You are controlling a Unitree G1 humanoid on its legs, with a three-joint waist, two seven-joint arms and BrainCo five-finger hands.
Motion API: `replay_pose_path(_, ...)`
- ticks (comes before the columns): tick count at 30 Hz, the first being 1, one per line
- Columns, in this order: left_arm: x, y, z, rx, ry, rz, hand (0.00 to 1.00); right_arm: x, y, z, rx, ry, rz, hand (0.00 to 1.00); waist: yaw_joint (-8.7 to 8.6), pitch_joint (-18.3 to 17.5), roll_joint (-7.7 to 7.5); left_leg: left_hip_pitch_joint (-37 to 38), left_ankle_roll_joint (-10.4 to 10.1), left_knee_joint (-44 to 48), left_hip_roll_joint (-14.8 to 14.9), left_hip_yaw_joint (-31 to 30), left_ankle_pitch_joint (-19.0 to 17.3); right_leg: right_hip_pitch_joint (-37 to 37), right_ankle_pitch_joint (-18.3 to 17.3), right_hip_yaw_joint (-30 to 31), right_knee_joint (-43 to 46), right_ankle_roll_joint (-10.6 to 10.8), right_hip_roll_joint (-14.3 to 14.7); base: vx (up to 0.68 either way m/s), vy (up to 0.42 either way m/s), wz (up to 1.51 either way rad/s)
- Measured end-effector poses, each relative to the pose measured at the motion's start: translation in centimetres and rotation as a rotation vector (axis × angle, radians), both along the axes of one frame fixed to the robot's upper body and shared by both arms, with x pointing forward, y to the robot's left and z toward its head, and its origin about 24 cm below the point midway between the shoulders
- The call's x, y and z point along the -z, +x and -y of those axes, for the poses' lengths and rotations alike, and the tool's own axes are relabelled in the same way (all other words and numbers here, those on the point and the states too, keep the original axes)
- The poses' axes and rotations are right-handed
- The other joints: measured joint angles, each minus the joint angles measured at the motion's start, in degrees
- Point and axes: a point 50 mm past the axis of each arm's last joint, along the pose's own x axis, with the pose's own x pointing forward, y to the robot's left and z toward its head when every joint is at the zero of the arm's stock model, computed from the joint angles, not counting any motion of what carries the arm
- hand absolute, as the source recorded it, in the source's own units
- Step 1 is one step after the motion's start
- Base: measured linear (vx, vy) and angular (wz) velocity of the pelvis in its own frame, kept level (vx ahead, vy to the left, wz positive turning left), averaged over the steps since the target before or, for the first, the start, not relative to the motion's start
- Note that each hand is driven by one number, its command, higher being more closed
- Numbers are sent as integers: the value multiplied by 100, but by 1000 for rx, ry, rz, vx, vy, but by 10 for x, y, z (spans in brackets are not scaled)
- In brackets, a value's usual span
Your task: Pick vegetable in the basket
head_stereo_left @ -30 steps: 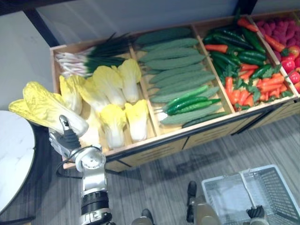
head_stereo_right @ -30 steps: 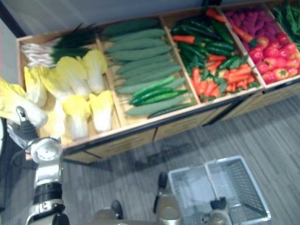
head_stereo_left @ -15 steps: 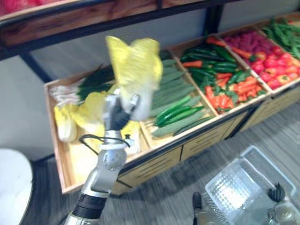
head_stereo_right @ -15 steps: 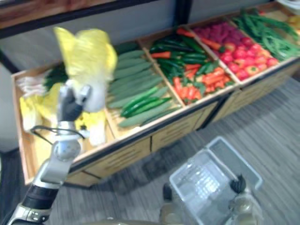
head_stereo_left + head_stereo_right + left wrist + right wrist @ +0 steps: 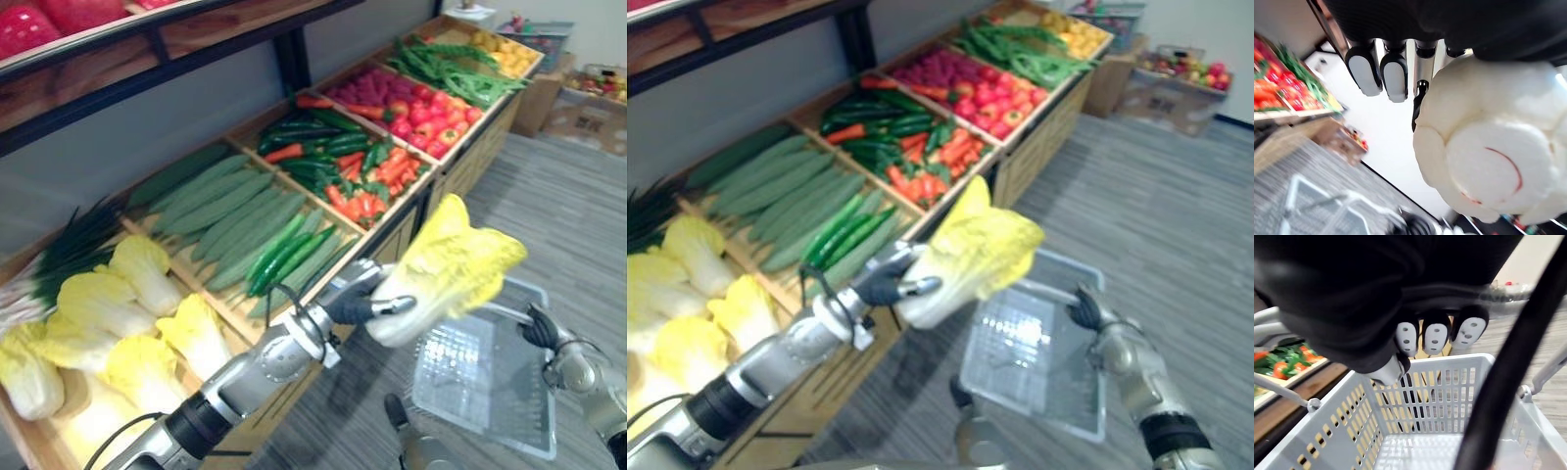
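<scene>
risk lies mostly in the grip. left hand (image 5: 358, 299) has its fingers curled round the white butt of the cabbage (image 5: 446, 264) and nothing else, so the broad yellow leaf end sticks out unsupported, up and away from the palm. in the left wrist view the fingers (image 5: 1393, 78) lie along one side of the rounded butt, which looks smooth. my guess is that a quick turn of the wrist could let it twist or slide free.

the cabbage is in the air, between the shelf (image 5: 416, 201) and the basket (image 5: 480, 416). it hangs over the basket's shelf-side rim rather than over its middle. let go here and it may strike that rim and tumble to the floor (image 5: 578, 196).

right hand (image 5: 541, 328) is curled at the basket's top, holding it up clear of the floor. held by one hand like that, the basket can tip or swing when the weight lands, more so if the drop is off-centre. the cabbage also looks long against the basket's opening, so it may lodge across the rim unless it goes in low and lengthways.
</scene>
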Motion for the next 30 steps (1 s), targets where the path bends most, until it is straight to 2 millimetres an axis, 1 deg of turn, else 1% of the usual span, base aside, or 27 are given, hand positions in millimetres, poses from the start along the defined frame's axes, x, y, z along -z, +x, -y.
replay_pose_path(3,1,-9,17,129,26,-37,100,-14,12,-21,-107,-1,36,100,-2,-60,67,23,-107,161,129,266,-78,-85,0,138,73,0,174,75,1,-34)
replay_pose_path(5,4,-13,23,182,41,-68,100,-18,17,-29,-146,-1,46,100,16,-79,96,63,-153,258,220,412,-118,-100,0,208,101,0,274,75,-5,-29)
replay_pose_path(9,11,-21,31,248,76,-103,100,-25,19,-39,-193,17,49,100,40,-86,106,114,-243,412,353,577,-177,-102,0,294,130,-1,412,62,-7,-22)
replay_pose_path(12,22,-28,38,297,116,-145,100,-31,20,-48,-254,13,45,100,-11,-196,104,111,-270,437,373,702,-196,-172,-2,377,170,-1,484,58,7,-18)
replay_pose_path(14,34,-25,39,292,161,-173,100,-31,20,-52,-280,14,31,100,-83,-267,95,131,-286,458,388,744,-206,-172,-2,406,183,-1,515,61,16,-10)
replay_pose_path(16,43,-22,39,278,200,-191,100,-32,20,-57,-302,29,29,100,-76,-287,88,194,-323,521,416,868,-239,-169,-2,509,226,-1,590,50,23,-26)
replay_pose_path(21,72,-19,42,257,339,-211,100,-33,18,-64,-340,61,6,100,-213,-425,47,206,-341,555,419,971,-250,-193,-4,612,226,0,636,57,26,-13)
replay_pose_path(26,89,-13,47,213,392,-240,100,-34,18,-69,-370,78,4,100,-244,-441,40,194,-358,597,435,1030,-263,-247,-7,665,262,1,678,59,18,-8)
replay_pose_path(27,93,-10,48,192,413,-240,100,-34,18,-69,-370,85,3,100,-245,-438,36,193,-353,617,449,1057,-291,-258,-67,653,270,-42,679,66,14,-3)
replay_pose_path(30,105,-2,48,133,456,-253,100,-38,21,-73,-388,95,-1,100,-269,-436,33,200,-352,619,450,1090,-300,-264,-71,654,269,-49,683,76,28,-3)
